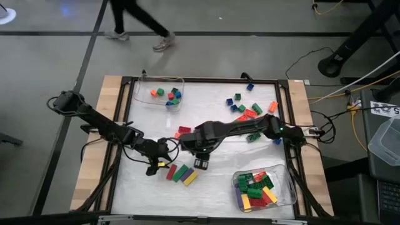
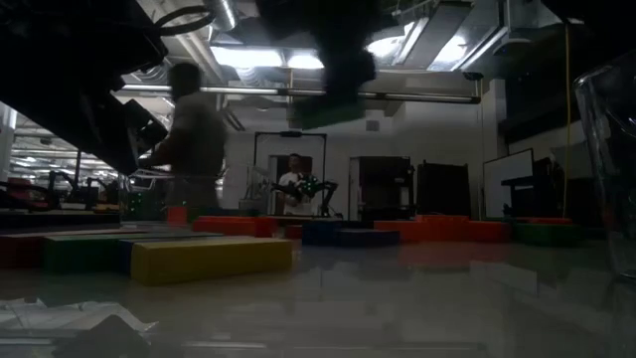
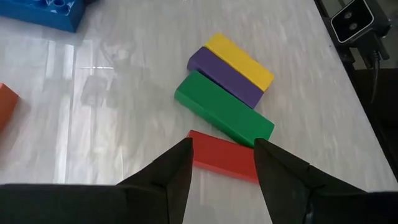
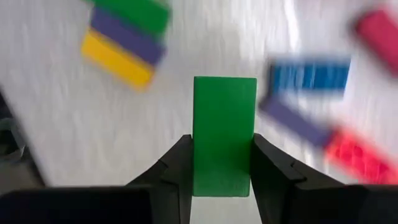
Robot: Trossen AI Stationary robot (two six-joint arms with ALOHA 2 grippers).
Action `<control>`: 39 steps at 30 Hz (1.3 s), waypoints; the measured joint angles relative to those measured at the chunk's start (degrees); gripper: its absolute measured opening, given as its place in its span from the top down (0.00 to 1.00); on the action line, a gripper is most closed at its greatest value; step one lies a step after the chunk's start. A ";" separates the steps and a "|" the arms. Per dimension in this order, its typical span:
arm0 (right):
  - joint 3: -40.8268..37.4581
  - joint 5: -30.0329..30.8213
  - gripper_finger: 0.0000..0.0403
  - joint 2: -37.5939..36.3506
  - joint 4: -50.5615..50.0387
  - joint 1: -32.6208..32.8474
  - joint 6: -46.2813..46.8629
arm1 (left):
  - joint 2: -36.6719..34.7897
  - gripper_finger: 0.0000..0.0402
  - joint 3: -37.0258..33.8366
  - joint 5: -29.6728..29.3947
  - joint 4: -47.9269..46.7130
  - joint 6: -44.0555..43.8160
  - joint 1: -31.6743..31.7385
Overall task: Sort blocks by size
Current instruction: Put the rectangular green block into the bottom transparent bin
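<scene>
My right gripper [image 1: 201,160] is over the table's middle, shut on a long green brick [image 4: 224,124], which also shows high up in the low view [image 2: 328,114]. My left gripper [image 1: 164,164] is open and low over the table. Its fingers are above and short of a long red brick [image 3: 221,155]. That brick lies flat in a row with a green [image 3: 224,112], a purple [image 3: 227,78] and a yellow brick [image 3: 239,59]. More loose bricks [image 1: 247,111] lie at the far right. My right gripper pinches the green brick's two long sides [image 4: 198,155] between its two fingers, at the end nearest the wrist. The brick sticks out forward along the fingers. It is lifted clear of the table. My left gripper: its fingers do not touch the red brick.
A clear tray [image 1: 181,82] at the far left holds a few short bricks. A second clear tray [image 1: 289,187] at the near right holds several longer bricks. A blue brick [image 3: 43,12] and an orange one [image 3: 5,102] lie near the row. A person walks beyond the far edge.
</scene>
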 joint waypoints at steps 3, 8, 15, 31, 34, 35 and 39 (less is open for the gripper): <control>-0.45 -3.06 0.70 -1.99 -5.36 0.53 2.89 | -0.02 0.60 0.02 -0.02 0.19 -0.01 0.00; -0.59 -8.02 0.70 -3.27 -6.99 3.15 3.82 | -0.01 0.60 0.02 -0.04 0.21 1.45 0.00; -0.46 -10.78 0.70 -5.56 -7.25 10.04 4.64 | 0.00 0.60 0.02 -1.90 0.65 1.65 0.11; -6.82 5.86 0.69 -6.41 -7.21 33.87 37.71 | 0.11 0.60 0.04 -5.01 5.11 1.95 0.11; -11.56 6.25 0.68 -6.37 -7.29 37.31 46.92 | 0.11 0.60 0.04 -5.03 5.92 1.92 0.11; -12.92 6.25 0.68 -6.37 -7.30 38.30 49.31 | 0.11 0.60 0.04 -5.02 6.31 1.93 0.11; -17.43 7.41 0.68 -6.37 -7.28 40.99 55.89 | 0.11 0.60 0.04 -5.03 7.98 1.92 0.11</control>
